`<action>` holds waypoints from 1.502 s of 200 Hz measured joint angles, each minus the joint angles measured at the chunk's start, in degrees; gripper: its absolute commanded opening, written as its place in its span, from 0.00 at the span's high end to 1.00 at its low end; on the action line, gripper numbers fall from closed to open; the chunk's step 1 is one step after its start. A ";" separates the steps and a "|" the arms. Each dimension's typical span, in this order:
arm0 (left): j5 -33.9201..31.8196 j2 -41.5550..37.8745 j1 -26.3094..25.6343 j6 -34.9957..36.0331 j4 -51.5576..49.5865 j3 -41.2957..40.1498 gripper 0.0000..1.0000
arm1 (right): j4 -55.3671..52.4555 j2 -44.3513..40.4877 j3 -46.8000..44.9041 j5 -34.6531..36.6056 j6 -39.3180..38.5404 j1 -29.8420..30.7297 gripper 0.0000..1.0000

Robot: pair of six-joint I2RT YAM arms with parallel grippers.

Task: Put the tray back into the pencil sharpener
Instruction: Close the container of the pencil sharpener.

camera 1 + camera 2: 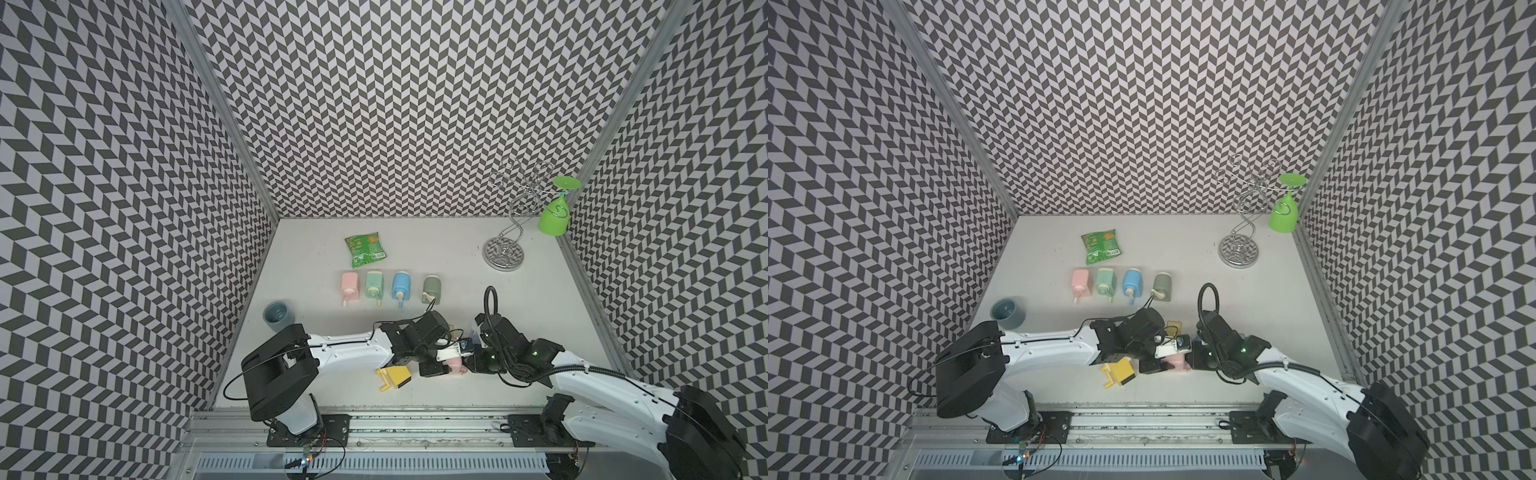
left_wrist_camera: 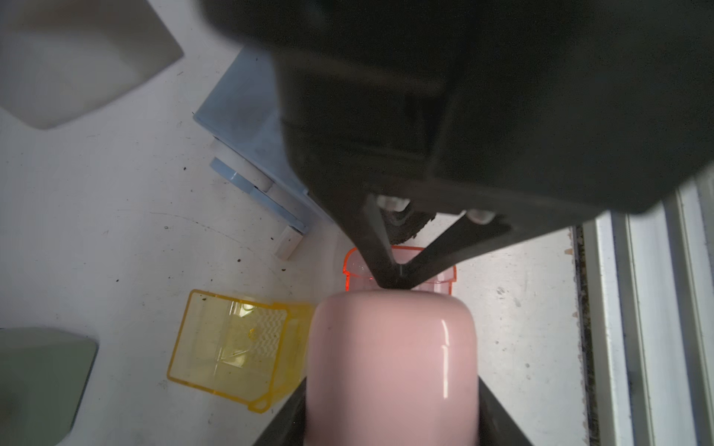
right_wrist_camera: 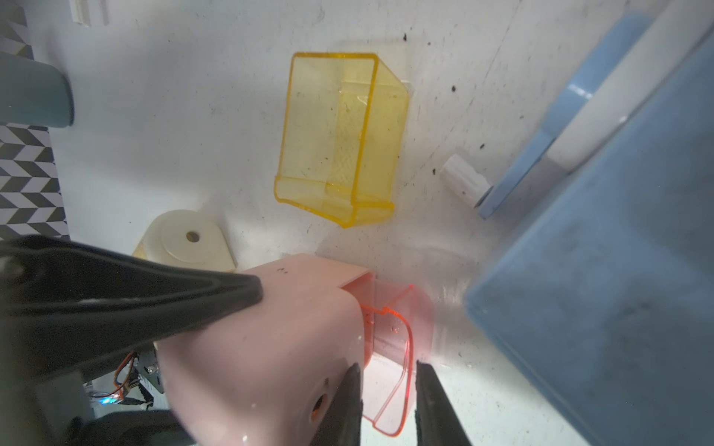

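My left gripper (image 2: 392,417) is shut on the pink pencil sharpener (image 2: 390,367), which sits low over the table near the front centre (image 1: 455,366). A clear red tray (image 3: 390,336) sticks partly out of the sharpener's (image 3: 262,347) open end. My right gripper (image 3: 388,390) is shut on the tray's outer end, one finger on each side of it. In the left wrist view the right gripper (image 2: 398,276) pinches the tray (image 2: 444,276) just beyond the pink body. How deep the tray sits inside is hidden.
A clear yellow tray (image 3: 344,143) lies loose beside a yellow sharpener (image 1: 397,376). A blue sharpener (image 3: 599,270) lies close by. Several sharpeners (image 1: 401,286) stand in a row behind, with a green snack bag (image 1: 365,249), grey cup (image 1: 278,316) and wire rack (image 1: 505,253) holding a green glass (image 1: 555,216).
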 measured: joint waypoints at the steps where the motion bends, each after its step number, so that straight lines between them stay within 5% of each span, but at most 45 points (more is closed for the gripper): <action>1: 0.00 0.00 0.00 0.00 0.00 0.00 0.54 | -0.15 -0.17 0.00 0.13 0.04 0.00 0.74; 64: 0.00 0.00 -0.02 0.02 0.00 0.00 0.57 | -5.14 -8.15 -1.16 5.51 2.32 0.00 0.81; 120: 0.20 0.00 0.00 -0.07 0.22 -0.07 0.59 | -0.44 1.07 -2.80 0.02 0.31 0.00 0.86; 230: 1.84 -0.61 0.28 -2.67 4.68 -2.69 0.63 | 8.09 5.07 -4.72 -6.51 -3.30 -0.70 0.85; 288: 0.17 -3.50 0.00 -4.70 4.42 -4.39 1.00 | 0.61 -9.33 -0.48 0.37 -2.71 -0.61 0.78; 300: -0.39 -5.57 -0.02 -6.01 3.80 -4.68 1.00 | -0.81 -12.87 1.20 3.30 -2.60 -0.61 0.77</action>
